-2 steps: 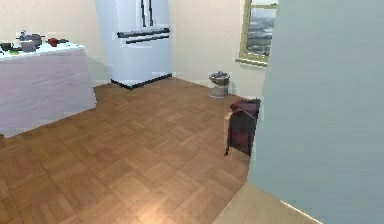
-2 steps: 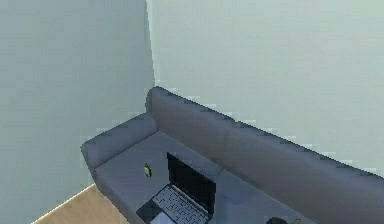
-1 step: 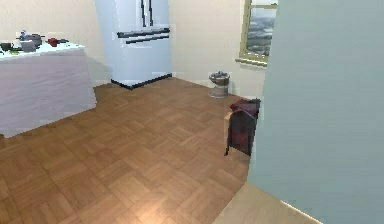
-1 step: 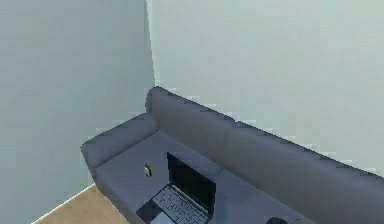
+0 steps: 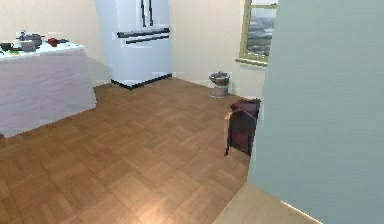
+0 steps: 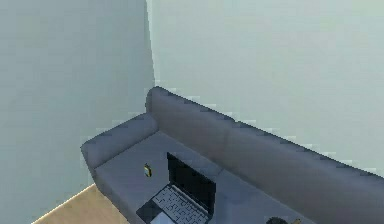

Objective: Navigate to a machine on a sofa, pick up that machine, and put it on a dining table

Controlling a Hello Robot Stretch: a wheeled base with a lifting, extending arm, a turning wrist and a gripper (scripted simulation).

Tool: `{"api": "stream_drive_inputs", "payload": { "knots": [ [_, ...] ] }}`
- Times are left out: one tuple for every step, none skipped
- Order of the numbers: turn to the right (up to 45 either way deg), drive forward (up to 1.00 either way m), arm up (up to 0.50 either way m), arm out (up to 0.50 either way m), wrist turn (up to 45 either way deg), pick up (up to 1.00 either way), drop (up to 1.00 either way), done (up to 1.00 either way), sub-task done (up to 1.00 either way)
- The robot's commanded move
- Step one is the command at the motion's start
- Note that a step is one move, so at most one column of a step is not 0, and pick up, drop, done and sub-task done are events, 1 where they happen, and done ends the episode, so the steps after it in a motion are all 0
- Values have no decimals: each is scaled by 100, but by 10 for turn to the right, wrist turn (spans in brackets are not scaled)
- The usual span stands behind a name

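1. On the seat cushion of a grey-blue fabric sofa (image 6: 215, 125), in the arm side view, lies an open black laptop (image 6: 186, 190). Its screen stands upright and its pale keyboard faces the picture's bottom edge. I take this to be the machine the task means.
2. Just beside the laptop, toward the sofa's armrest, sits a small dark-and-yellow object (image 6: 148, 171) that is too small to identify.
3. The sofa shows close to the robot's reaching side, so the drive to it looks mostly done. Some fine positioning of the base may still be needed.
4. The pick-up is not yet done, because the laptop rests flat on the cushion, clear of nothing.
5. As for the gripper, I cannot tell its state or whether it has hold of anything.
6. At the forward view's left stands a table draped in a white cloth (image 5: 40, 88) with a few small dishes on top. It is probably the dining table, well apart from the sofa across a wood parquet floor (image 5: 130, 150).
7. Nearby stand a tall white refrigerator (image 5: 140, 40) and a dark red-brown chair (image 5: 243, 125).
8. Still to do are grasping, lifting, carrying across the floor and setting down.
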Motion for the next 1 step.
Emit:
{"api": "stream_drive_inputs", "payload": {
  "knots": [
    [0, 0, 0, 0, 450, 0, 0, 0, 0]
  ]
}}
